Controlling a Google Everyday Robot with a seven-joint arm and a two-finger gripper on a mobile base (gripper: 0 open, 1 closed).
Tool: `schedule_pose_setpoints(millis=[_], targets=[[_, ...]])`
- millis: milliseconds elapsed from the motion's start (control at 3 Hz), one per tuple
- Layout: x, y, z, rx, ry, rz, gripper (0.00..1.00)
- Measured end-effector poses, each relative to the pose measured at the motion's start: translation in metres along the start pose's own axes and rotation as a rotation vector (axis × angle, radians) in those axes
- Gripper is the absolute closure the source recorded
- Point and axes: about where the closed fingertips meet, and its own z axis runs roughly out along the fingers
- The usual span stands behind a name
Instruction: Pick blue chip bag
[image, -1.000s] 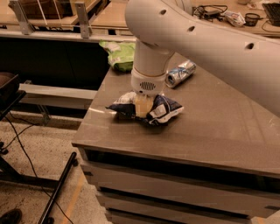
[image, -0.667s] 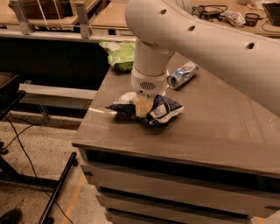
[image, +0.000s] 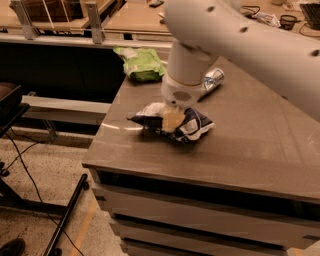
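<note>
Several drawer fronts face the camera below the near edge of a grey-brown table, where a white robot arm reaches down from the upper right in its attempt to pick up a snack. Just back from that edge, toward the table's left side, lies the blue chip bag, crumpled and flattish, dark foil with white patches, resting fully on the surface. The gripper is planted straight down on the bag's middle, with blue foil spreading to either side of it. The gripper stands shut, but whether it has actually taken hold of the foil cannot be told, because the wrist housing above blocks the sight line. Compared with a second ago the change is small. The wrist has edged a little to the right and the bag has crept that way with it, but nothing has left the table. That suggests the grasp is being settled and the lift is not yet begun. Behind the wrist, a blue-and-silver drink can lies on its side, close to the arm but apart from the bag. Farther back, near the table's far left corner, sits a light green bag, well clear of the action.
</note>
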Motion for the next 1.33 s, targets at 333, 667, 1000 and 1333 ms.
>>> schedule_pose_setpoints(millis=[333, 667, 1000, 1333], targets=[[0.014, 0.006, -0.005, -0.010, -0.035, -0.014, 1.00], [0.012, 0.004, -0.009, -0.005, -0.047, -0.013, 1.00], [0.008, 0.003, -0.056, 0.038, -0.167, -0.058, 1.00], [0.004, 0.004, -0.107, 0.088, -0.280, -0.126, 1.00]])
